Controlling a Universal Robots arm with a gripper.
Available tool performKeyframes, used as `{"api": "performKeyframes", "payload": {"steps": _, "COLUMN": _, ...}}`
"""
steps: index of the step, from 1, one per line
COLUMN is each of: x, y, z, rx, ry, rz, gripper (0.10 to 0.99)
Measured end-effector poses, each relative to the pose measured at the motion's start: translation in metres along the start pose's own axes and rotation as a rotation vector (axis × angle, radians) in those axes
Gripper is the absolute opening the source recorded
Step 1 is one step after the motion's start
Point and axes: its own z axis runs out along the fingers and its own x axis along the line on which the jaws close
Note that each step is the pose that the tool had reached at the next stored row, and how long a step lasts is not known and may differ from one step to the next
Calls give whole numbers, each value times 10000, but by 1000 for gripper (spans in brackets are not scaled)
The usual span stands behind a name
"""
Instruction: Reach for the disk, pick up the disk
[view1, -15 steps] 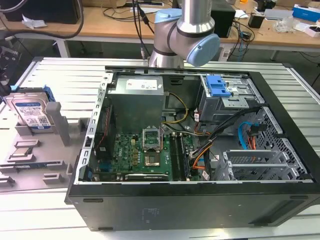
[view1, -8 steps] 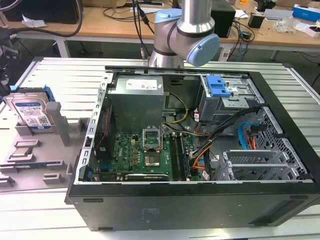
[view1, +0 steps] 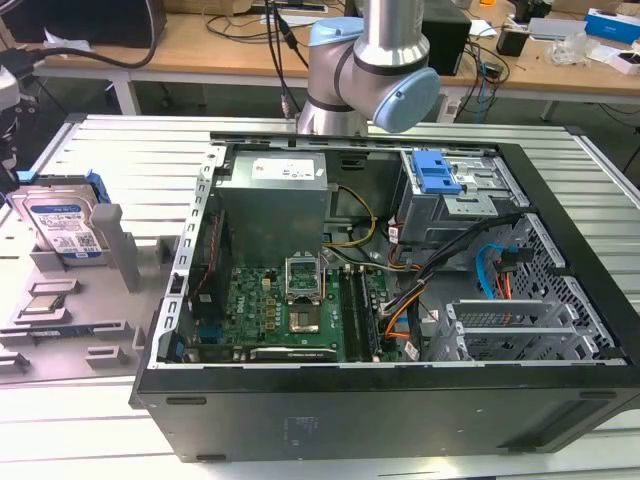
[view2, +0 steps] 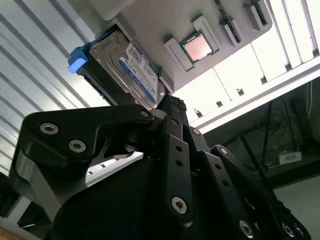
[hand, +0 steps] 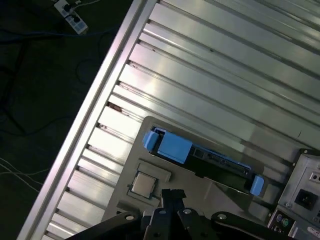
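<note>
The disk (view1: 62, 226) stands on edge in a slot of a grey fixture (view1: 120, 262) at the exterior view's left, silver-grey with a white-and-blue label and a blue frame. In the second wrist view the disk (view2: 127, 65) lies just beyond the tips of my gripper (view2: 167, 102). From the first wrist view I see the disk (hand: 200, 156) edge-on, its blue frame toward me, a short way past my gripper (hand: 172, 195). The black fingers meet at their tips with nothing between them, and they do not touch the disk.
A small square processor chip (view2: 197, 47) sits in a pocket of the fixture beside the disk. An open computer case (view1: 560, 290) takes up the middle of the slatted aluminium table (view1: 110, 140). The table's edge (hand: 95, 105) drops to a dark floor with cables.
</note>
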Motion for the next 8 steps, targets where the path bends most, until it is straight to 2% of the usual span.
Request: {"api": "performKeyframes", "payload": {"steps": 8, "x": 0, "y": 0, "z": 0, "rx": 0, "ry": 37, "rz": -988, "gripper": 106}}
